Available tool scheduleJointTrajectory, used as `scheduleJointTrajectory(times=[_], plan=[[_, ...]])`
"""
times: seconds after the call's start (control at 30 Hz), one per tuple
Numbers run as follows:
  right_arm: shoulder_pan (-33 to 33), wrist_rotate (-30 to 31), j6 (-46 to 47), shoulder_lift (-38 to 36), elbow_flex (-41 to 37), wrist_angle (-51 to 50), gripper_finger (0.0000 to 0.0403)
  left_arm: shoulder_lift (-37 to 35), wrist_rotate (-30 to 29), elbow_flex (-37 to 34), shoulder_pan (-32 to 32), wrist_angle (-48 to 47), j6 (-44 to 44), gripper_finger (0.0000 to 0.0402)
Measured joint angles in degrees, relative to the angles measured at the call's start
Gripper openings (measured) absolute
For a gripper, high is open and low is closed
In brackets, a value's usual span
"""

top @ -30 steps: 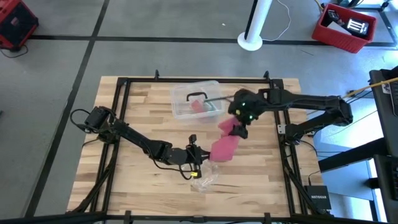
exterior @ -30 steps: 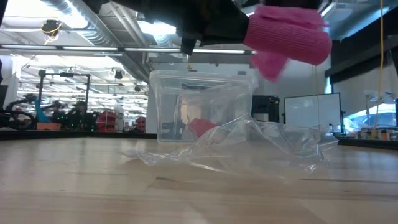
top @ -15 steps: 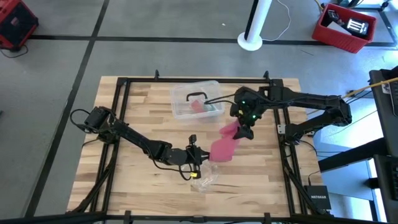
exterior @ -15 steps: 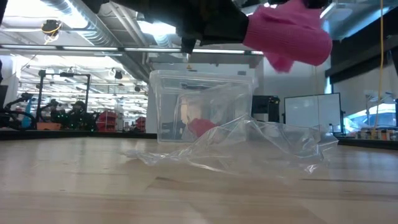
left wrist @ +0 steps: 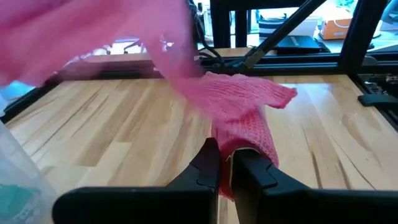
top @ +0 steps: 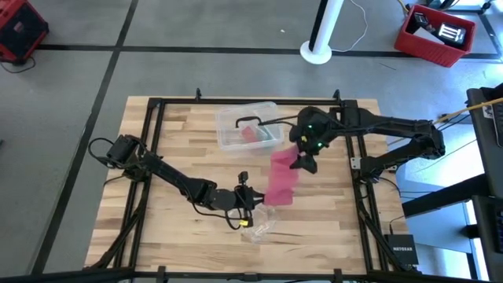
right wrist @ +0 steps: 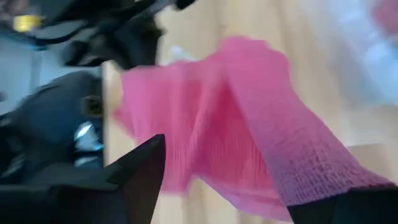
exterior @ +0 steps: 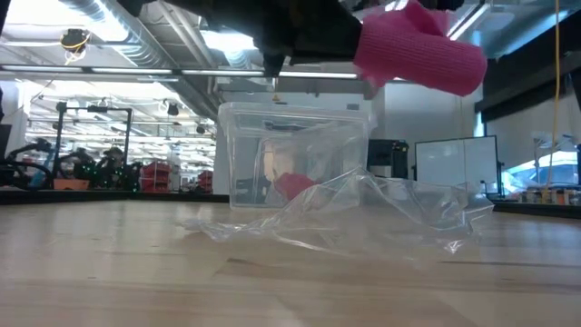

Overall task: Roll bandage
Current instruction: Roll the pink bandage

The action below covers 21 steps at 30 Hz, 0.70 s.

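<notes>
The bandage is a pink strip hanging in the air between my two grippers, above the middle of the table. My left gripper is shut on its near end. My right gripper stands higher, at the strip's far end. Its fingers are wide apart, with the strip running between them. The low view shows the bandage well above the table. My left gripper pinches the strip's near end between its two shut fingers, coming almost level from the table's left. The strip rises from the fingers, clear of the table. My right gripper slants down from the table's right. The strip's far end lies over one finger. Whether the other finger touches it, I cannot tell.
A clear plastic box with pink and green contents stands at the table's far middle. A crumpled clear wrapper lies just on the near side of my left gripper, and the low view shows the wrapper spread low in front of the box.
The bandage's far end was bunched and folded beside my right gripper. It has spread out, and the strip now runs straighter and flatter between the two grippers. Its near end has stayed in my left gripper.
</notes>
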Motion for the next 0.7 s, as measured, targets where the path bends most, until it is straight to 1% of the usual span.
scheduleJointTrajectory(times=[0.07, 0.13, 0.33, 0.4, 0.47, 0.53, 0.63, 0.7], plan=[[0.8, 0.3, -0.2, 0.2, -0.3, 0.5, 0.028, 0.0, 0.0, 0.0, 0.0, 0.3, 0.2, 0.0013], [0.9, 0.1, -0.7, 1.0, -0.6, 0.1, 0.029, 0.0, 0.0, 0.0, 0.0, 0.4, 0.2, 0.0013], [0.8, 1.4, -1.7, 5.2, -0.6, 1.5, 0.0344, 0.0, 0.0, 0.0, 0.0, -0.1, 0.0, 0.0013], [0.8, -0.9, -1.8, 6.6, -0.6, -0.1, 0.0354, 0.0, 0.0, 0.0, 0.0, -0.1, -0.1, 0.0013], [0.7, -5.8, -3.2, 7.3, 0.2, -4.3, 0.036, 0.0, 0.0, 0.0, 0.0, -0.1, -0.2, 0.0013], [0.1, -7.8, -4.9, 7.5, 1.9, -7.9, 0.0362, 0.0, 0.0, 0.0, 0.0, -0.1, -0.3, 0.0013], [0.0, -6.6, -5.1, 7.3, 4.5, -13.3, 0.0362, 0.0, 0.0, 0.0, 0.0, -0.1, -0.3, 0.0013], [0.1, -2.8, -6.0, 6.3, 6.3, -12.9, 0.0363, 0.0, 0.0, 0.0, 0.0, -0.1, -0.3, 0.0013]])
